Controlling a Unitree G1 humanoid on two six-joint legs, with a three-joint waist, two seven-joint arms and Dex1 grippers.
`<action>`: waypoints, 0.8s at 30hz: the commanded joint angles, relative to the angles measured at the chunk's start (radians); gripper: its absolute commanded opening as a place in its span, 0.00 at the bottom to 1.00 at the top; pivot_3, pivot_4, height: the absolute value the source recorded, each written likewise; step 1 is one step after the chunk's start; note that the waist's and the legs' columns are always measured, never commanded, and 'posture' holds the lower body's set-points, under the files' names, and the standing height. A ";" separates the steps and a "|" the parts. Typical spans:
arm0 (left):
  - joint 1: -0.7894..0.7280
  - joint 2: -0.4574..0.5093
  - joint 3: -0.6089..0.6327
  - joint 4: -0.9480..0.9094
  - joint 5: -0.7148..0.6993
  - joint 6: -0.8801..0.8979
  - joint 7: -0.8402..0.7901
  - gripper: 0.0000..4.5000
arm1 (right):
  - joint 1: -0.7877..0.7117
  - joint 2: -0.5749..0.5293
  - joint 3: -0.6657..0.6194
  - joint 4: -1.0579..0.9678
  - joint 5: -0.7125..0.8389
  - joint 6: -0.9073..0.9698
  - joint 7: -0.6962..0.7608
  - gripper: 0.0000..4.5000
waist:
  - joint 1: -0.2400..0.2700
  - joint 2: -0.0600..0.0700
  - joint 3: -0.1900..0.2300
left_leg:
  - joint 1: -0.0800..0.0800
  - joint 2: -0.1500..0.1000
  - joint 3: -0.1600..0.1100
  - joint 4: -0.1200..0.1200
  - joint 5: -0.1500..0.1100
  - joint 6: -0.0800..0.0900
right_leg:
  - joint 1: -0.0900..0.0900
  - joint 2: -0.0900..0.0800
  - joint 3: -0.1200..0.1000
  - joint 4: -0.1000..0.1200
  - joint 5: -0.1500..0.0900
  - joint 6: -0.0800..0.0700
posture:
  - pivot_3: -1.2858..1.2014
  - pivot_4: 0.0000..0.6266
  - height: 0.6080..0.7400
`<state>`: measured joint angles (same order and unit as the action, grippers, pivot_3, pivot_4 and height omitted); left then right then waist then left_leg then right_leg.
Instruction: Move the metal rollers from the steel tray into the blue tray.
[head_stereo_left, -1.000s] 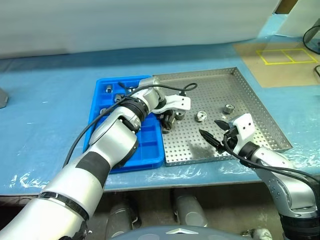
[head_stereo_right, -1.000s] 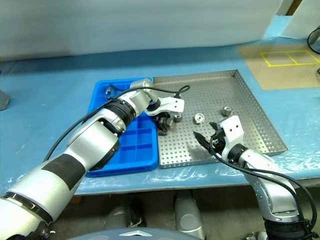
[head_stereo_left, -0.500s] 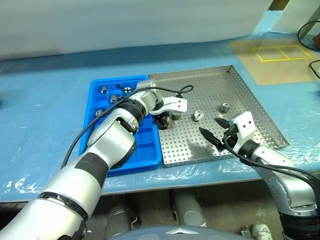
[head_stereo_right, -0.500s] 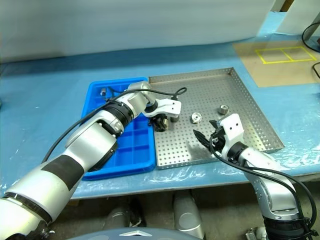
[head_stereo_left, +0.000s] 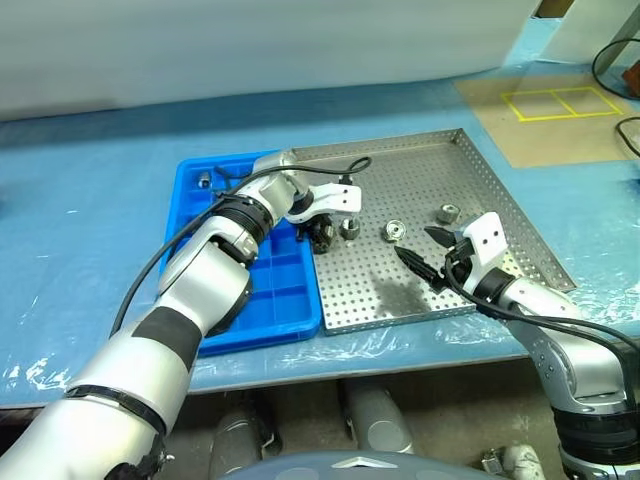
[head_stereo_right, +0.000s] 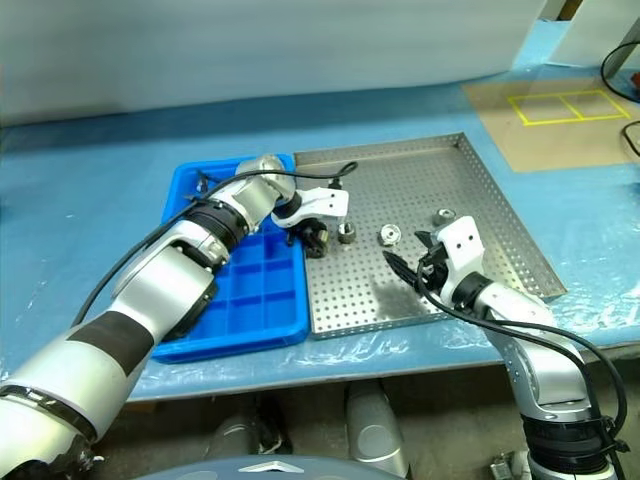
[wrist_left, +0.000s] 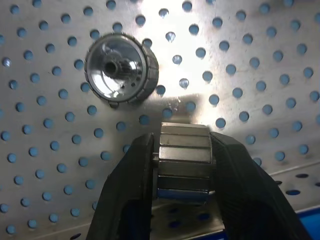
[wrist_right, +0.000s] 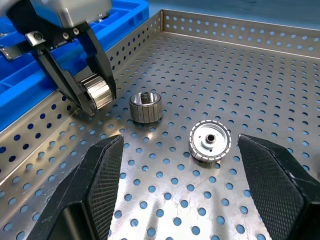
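The steel tray (head_stereo_left: 420, 170) lies on the table with the blue tray (head_stereo_left: 270, 290) against its left side. My left gripper (head_stereo_left: 320, 233) hovers at the steel tray's left rim, shut on a metal roller (wrist_left: 184, 162) held just above the perforated floor. Three more rollers lie loose on the steel tray: one (head_stereo_left: 349, 227) right beside the left gripper, one (head_stereo_left: 392, 231) in the middle, one (head_stereo_left: 447, 212) further right. My right gripper (head_stereo_left: 418, 248) stands open and empty over the tray's near right part, pointing at the middle roller (wrist_right: 210, 141). A roller (head_stereo_left: 205, 180) sits in a far compartment of the blue tray.
A blue plastic sheet (head_stereo_left: 90, 220) covers the table. A brown board with yellow tape squares (head_stereo_left: 555, 100) lies at the far right, beyond the steel tray. A black cable (head_stereo_left: 610, 55) loops at the right edge. A pale wall closes the back.
My left gripper has shut on a roller and drifted slightly left, toward the steel tray's left rim. The right gripper has kept its place and stays open.
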<state>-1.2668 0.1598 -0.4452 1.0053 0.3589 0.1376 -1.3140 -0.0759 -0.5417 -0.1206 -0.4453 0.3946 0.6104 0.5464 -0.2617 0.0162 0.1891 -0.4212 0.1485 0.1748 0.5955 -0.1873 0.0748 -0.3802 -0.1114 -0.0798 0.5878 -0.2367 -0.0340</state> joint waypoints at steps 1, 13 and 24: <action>0.018 0.030 0.072 -0.162 -0.087 -0.046 0.003 0.30 | -0.044 -0.002 0.004 -0.018 0.045 -0.003 0.038 0.83 | 0.002 0.000 0.000 | 0.000 0.000 0.000 0.000 0.000 0.000 | 0.000 0.000 0.000 0.000 0.000 0.000 | 0.30 0.24 1.00; 0.157 0.269 0.213 -0.555 -0.343 -0.004 -0.169 0.30 | -0.427 -0.024 0.127 0.123 0.132 0.016 0.274 0.83 | 0.045 0.001 0.001 | 0.001 0.004 0.000 0.000 0.002 -0.003 | -0.003 0.001 0.001 0.008 0.000 -0.001 | 0.38 0.24 1.00; 0.405 0.552 0.376 -0.951 -0.518 0.252 -0.114 0.30 | -0.630 0.064 0.296 0.336 0.097 -0.071 0.500 0.83 | 0.232 0.002 0.004 | 0.002 0.009 0.002 -0.003 0.014 -0.023 | -0.018 0.004 0.005 0.032 -0.003 -0.007 | 0.50 0.24 1.00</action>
<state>-0.8796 0.6894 -0.1112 0.1400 -0.1115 0.3425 -1.4424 -0.6726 -0.4885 0.1629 -0.1283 0.5020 0.5764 1.0113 -0.0297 0.0183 0.1927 -0.4181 0.1573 0.1768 0.5917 -0.1746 0.0481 -0.3979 -0.1077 -0.0742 0.6202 -0.2403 -0.0409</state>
